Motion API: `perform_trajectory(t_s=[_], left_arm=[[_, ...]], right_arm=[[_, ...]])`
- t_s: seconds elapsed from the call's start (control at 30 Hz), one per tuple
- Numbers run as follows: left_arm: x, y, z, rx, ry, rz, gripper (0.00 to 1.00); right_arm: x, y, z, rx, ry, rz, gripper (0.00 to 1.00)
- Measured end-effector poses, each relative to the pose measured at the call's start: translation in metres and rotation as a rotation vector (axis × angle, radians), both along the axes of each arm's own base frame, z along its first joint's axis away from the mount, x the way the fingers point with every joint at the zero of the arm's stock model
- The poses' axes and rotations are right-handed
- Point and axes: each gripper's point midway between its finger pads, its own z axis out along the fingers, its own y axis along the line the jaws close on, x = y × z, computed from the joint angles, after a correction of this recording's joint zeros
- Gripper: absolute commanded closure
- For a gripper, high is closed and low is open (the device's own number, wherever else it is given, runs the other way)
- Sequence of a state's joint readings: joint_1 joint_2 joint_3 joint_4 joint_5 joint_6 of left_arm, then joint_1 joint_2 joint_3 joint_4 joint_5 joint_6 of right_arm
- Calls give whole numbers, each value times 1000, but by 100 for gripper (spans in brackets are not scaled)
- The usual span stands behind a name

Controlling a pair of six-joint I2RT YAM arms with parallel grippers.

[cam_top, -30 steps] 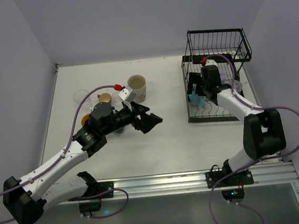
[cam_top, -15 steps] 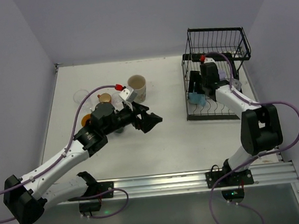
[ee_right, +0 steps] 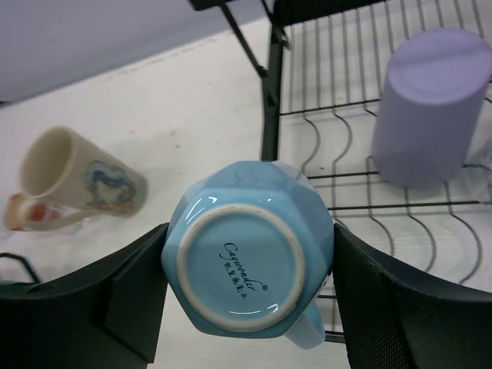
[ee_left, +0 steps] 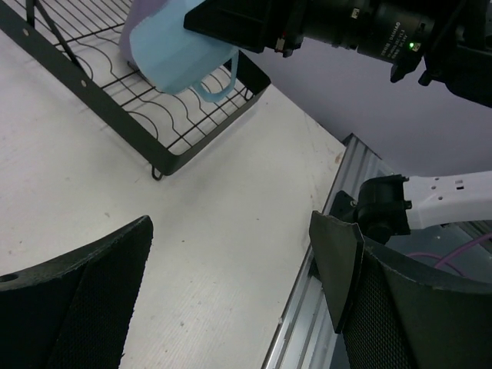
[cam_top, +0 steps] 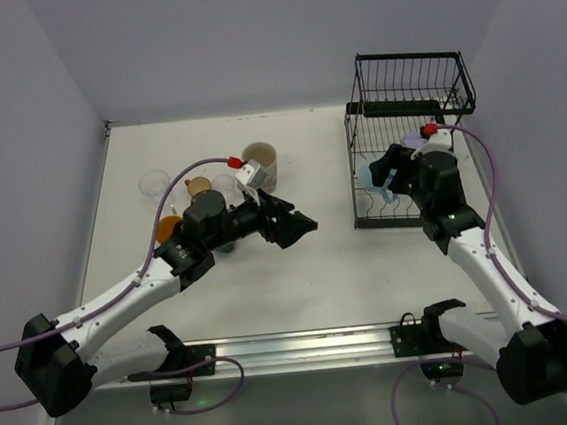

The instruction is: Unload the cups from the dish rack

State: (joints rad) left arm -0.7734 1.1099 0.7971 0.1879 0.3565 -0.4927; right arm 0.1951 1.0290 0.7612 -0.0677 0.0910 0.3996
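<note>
My right arm (cam_top: pixel 468 245) has pulled back from the dish rack (cam_top: pixel 415 165), so one cup is coming out: my right fingers (cam_top: pixel 392 170), half closed, clamp the light blue mug (ee_right: pixel 244 250) between them. The lavender cup (ee_right: pixel 430 108) waits beyond, racked. My left fingers (cam_top: pixel 290 227) gape, empty.

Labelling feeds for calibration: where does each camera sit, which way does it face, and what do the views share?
Top external: above and behind the robot, looking down on the table, dish rack, left hand and right hand.
Left wrist: behind the left hand, facing across the table to the rack's lower tray; its open fingers frame the bottom.
Right wrist: behind the right hand, facing down at the base of the light blue mug it grips.
Shared: all three show that mug.
</note>
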Motion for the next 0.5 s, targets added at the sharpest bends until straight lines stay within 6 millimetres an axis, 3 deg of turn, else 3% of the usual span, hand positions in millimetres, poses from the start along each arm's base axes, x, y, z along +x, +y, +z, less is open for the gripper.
perform_trajectory(t_s=[0.2, 0.33, 0.5], left_arm=[[-1, -13, -1, -74, 22, -39, 9], [3, -21, -6, -102, 41, -54, 7], [8, -28, -7, -131, 54, -55, 6]], right_arm=[[-27, 39, 35, 259, -133, 157, 75], [-47, 71, 41, 459, -143, 304, 75], [-65, 95, 49, 626, -131, 431, 75]])
